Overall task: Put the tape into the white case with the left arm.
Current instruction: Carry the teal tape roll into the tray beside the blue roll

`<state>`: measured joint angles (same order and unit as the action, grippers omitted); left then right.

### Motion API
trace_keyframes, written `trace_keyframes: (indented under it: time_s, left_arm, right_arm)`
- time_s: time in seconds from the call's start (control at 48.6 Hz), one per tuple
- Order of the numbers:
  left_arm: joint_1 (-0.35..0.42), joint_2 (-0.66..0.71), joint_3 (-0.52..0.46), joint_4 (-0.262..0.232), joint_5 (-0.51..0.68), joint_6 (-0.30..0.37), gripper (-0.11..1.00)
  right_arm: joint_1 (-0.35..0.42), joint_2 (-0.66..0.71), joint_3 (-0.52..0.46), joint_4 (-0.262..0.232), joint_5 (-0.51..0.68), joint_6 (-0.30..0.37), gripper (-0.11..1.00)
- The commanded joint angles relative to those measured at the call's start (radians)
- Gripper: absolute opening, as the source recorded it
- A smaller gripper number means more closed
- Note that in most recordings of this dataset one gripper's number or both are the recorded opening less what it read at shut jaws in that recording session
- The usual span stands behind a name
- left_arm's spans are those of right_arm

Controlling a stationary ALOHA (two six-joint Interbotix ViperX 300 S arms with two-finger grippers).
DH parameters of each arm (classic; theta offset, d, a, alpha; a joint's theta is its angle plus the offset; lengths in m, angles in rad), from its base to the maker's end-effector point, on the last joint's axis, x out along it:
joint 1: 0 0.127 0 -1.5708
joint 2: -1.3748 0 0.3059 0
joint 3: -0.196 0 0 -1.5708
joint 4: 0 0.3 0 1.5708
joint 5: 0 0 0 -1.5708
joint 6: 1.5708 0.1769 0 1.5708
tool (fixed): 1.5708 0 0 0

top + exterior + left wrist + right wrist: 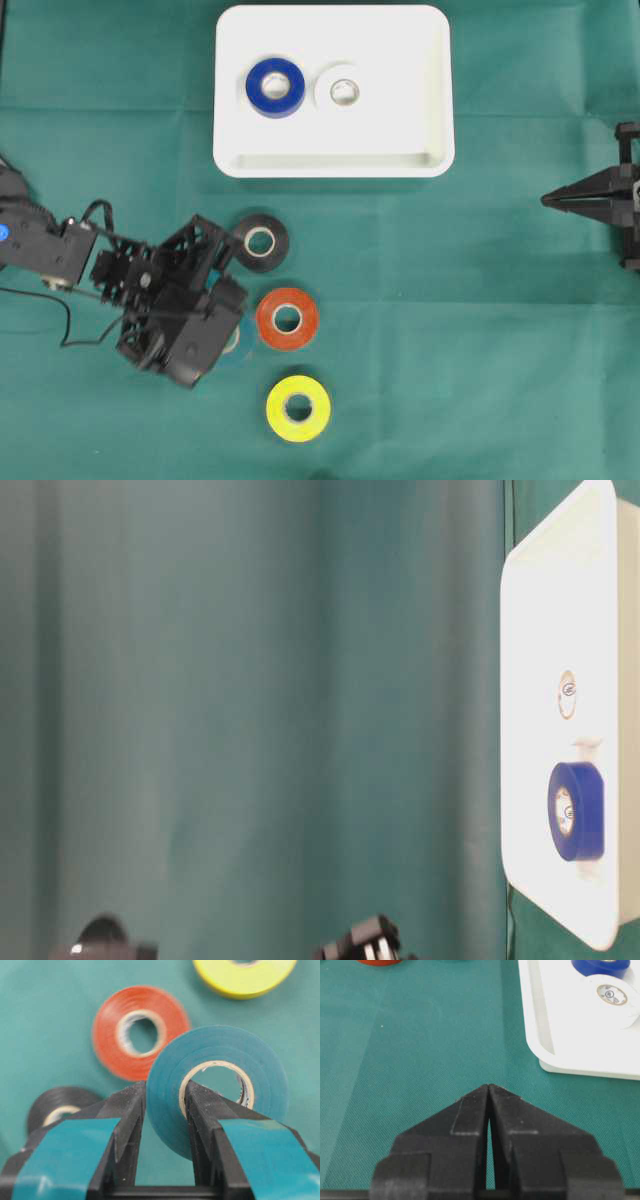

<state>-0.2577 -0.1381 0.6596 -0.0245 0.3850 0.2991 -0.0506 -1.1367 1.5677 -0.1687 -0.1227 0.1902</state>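
Teal tape roll clenched by left gripper through its rim; orange roll just beyond; right gripper closed, empty.

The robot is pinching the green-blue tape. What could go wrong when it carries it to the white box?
1. The left pincer grips only one side of the teal tape, so the roll might swing or slip out.
2. The blue tape and white tape already sit in the white case, so a drop there could land on them.
3. The black tape lies near the path and might get bumped.
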Motion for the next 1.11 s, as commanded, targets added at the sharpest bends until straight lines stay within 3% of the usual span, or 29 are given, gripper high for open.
trace_keyframes:
  time_s: [0.0,0.329,0.576,0.781,1.089]
  left_arm:
    - [0.046,-0.026,-0.015,0.002,-0.005,0.002,0.22]
    - [0.27,-0.021,-0.044,0.002,-0.021,0.008,0.22]
    - [0.426,0.012,-0.061,0.003,-0.089,0.11,0.22]
    - [0.518,0.058,-0.091,0.002,-0.141,0.193,0.22]
    - [0.604,0.149,-0.175,0.002,-0.153,0.206,0.22]
  right_arm:
    - [-0.003,0.006,-0.011,-0.002,-0.011,0.0,-0.09]
    - [-0.002,0.006,-0.011,-0.002,-0.011,0.0,-0.09]
    - [-0.002,0.006,-0.011,-0.002,-0.011,0.0,-0.09]
    - [-0.002,0.006,-0.011,-0.002,-0.011,0.0,-0.09]
    - [-0.002,0.006,-0.011,-0.002,-0.011,0.0,-0.09]
